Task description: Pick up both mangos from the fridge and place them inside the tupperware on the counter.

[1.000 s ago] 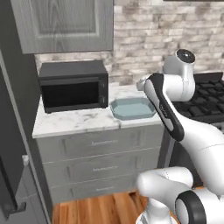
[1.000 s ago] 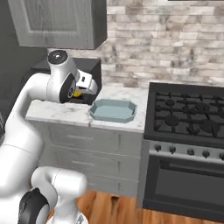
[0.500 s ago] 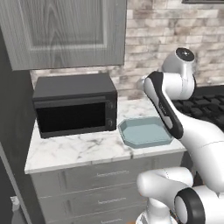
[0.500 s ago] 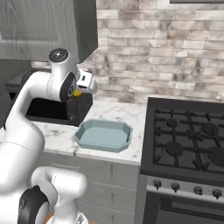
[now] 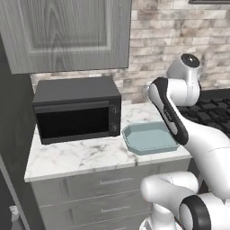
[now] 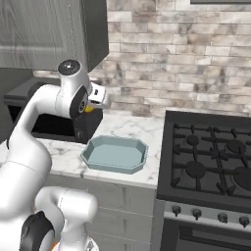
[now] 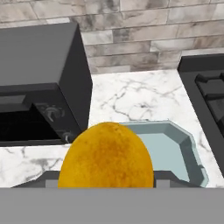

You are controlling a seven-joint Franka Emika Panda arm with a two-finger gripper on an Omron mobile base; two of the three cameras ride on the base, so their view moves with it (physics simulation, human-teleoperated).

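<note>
Leftmost, a black microwave [image 5: 77,112] on the counter [image 5: 81,155]. Beside it, the tray [image 6: 115,154], bare inside, ready for fruit. Above and short of its near rim, tool [image 6: 90,105] clamped on one mango [image 7: 106,156], carried high, likely to clear the rim. Right: stove [image 6: 211,162].

Tupperware [image 5: 150,138] lies open above; microwave [image 5: 77,110] crowds, perhaps touches, its left rim.

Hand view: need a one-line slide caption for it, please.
Mango held in the gripper above the counter, with the empty tupperware just beyond it beside the microwave.
</note>
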